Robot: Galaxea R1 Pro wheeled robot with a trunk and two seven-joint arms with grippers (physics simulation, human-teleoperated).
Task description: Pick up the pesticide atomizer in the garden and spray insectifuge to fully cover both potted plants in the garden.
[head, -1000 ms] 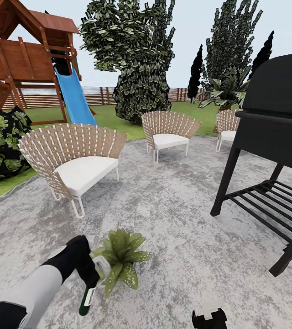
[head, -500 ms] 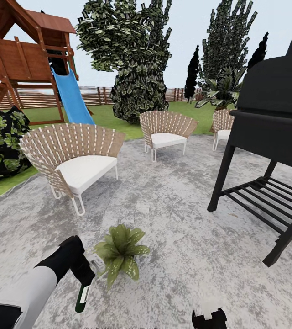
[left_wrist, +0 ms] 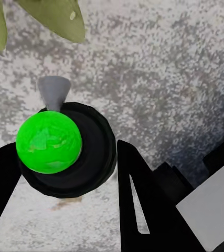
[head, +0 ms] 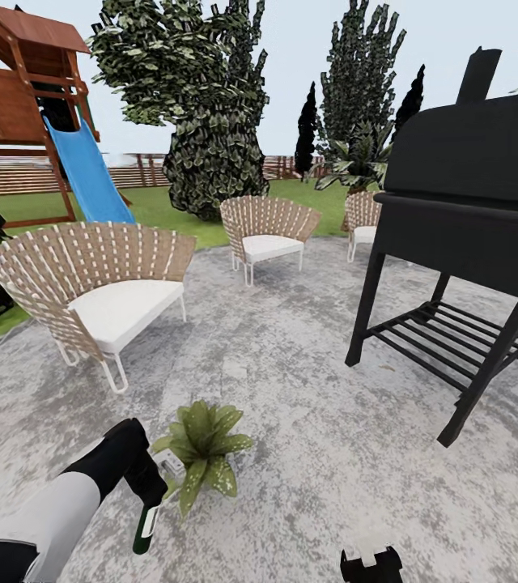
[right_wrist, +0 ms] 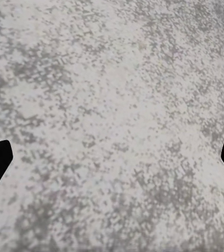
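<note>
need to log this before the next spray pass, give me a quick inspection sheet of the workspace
surface: grey mottled paved patio, lawn beyond it
job's things: pesticide atomizer held in the left end effector, hanging beside one potted plant; its leaves lie near the bottle in the left wrist view; specks on the leaves too small to judge
clutter: nothing seen
end effectors: left shut on the atomizer; right end effector open over bare paving
cables: nothing seen
surroundings: three woven chairs, black grill stand, play tower with blue slide, trees, wooden fence
</note>
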